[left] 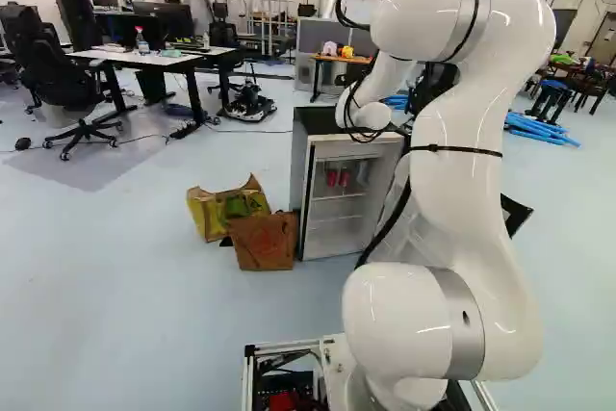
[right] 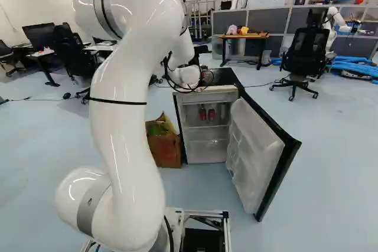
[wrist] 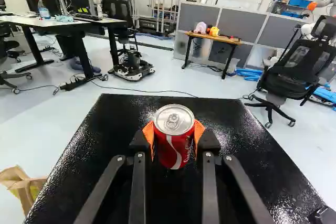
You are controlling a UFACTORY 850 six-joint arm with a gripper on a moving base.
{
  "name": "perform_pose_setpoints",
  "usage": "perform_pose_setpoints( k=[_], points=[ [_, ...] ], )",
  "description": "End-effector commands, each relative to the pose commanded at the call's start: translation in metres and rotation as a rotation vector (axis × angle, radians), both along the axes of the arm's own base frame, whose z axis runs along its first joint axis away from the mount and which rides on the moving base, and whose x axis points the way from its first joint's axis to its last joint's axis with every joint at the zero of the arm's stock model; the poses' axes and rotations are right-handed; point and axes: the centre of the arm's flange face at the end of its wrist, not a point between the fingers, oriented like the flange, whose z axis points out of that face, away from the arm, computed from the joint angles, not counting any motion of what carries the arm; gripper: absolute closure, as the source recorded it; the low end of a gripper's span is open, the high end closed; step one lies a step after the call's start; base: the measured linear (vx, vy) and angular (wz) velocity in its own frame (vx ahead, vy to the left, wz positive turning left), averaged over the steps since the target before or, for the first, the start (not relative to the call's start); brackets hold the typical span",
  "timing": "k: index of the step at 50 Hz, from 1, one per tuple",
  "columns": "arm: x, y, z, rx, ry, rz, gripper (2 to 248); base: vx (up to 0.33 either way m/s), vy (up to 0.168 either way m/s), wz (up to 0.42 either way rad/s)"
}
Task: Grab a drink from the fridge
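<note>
In the right base view my gripper (right: 204, 79) is partly hidden by cables, over the top of the small fridge (right: 221, 77). In the wrist view the gripper (wrist: 174, 139) is shut on a red drink can (wrist: 176, 142), its orange pads pressing from both sides. The can is upright above the fridge's black top (wrist: 115, 129); I cannot tell whether it touches that surface. The fridge door (right: 257, 149) stands wide open. Two more red cans (right: 202, 113) stand side by side on a shelf inside.
A cardboard box (left: 263, 242) and a yellow bag (left: 208, 214) lie beside the fridge. Farther off are a white desk (left: 154, 60), a small wooden table (wrist: 212, 37), office chairs (wrist: 294, 66) and blue tubes (left: 539, 129). Another robot (right: 335, 25) stands at the back.
</note>
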Motion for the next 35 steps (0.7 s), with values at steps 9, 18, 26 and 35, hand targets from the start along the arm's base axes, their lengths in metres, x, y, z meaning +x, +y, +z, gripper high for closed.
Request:
perform_pose_setpoints(
  k=[9,18,26,35],
  points=[
    [0.0,0.0,0.0,0.0,0.0,0.0,156,0.0,0.0,0.0],
    [0.0,0.0,0.005,-0.001,-0.007,0.0,156,0.0,0.0,0.0],
    [-0.001,0.0,0.013,-0.004,-0.02,0.0,156,0.0,0.0,0.0],
    [-0.002,0.0,0.024,-0.007,-0.035,0.0,156,0.0,0.0,0.0]
  ],
)
